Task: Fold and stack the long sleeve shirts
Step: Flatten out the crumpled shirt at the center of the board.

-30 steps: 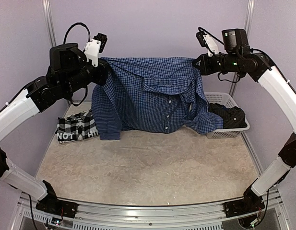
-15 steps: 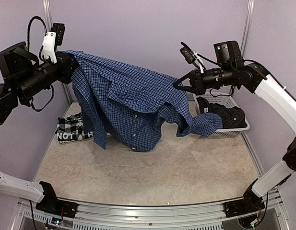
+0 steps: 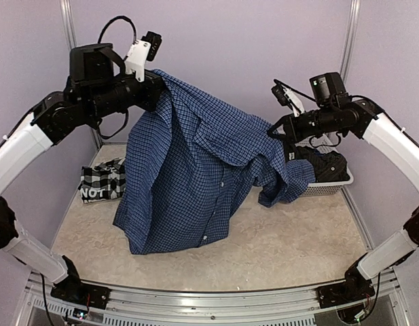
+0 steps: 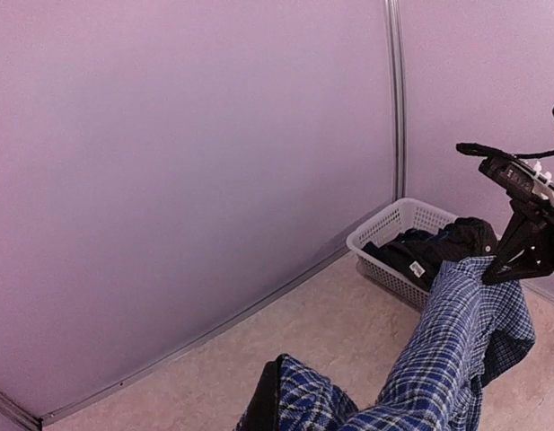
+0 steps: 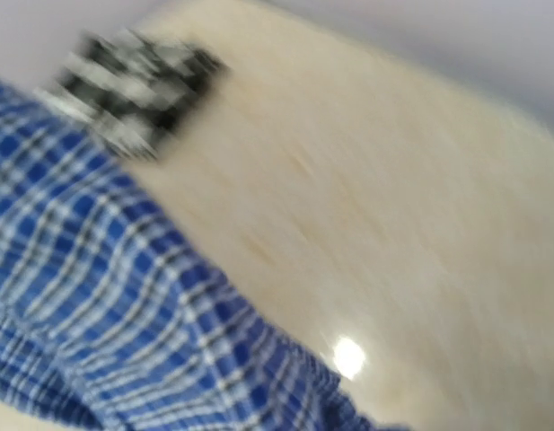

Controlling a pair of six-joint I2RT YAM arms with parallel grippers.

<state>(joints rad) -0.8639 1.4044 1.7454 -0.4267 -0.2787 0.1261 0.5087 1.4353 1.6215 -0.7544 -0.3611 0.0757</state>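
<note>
The blue checked shirt (image 3: 189, 176) hangs in the air between both arms, its hem near the table at the front left. My left gripper (image 3: 157, 92) is shut on its upper left shoulder, high at the back left; in the left wrist view one dark finger (image 4: 264, 404) presses the cloth (image 4: 456, 341). My right gripper (image 3: 274, 129) is shut on the shirt's right side, lower than the left. The right wrist view is blurred and shows blue cloth (image 5: 124, 305). The folded black-and-white plaid shirt (image 3: 100, 182) with white letters lies on the table at the left.
A white plastic basket (image 3: 328, 185) with dark clothes (image 3: 324, 163) stands at the right back, also in the left wrist view (image 4: 384, 242). Purple walls close the back and sides. The table (image 3: 290, 238) is beige.
The left gripper swung out left and high, then came back right. The right gripper dropped lower. The shirt swung forward and now hangs slanted, its hem nearer the front.
</note>
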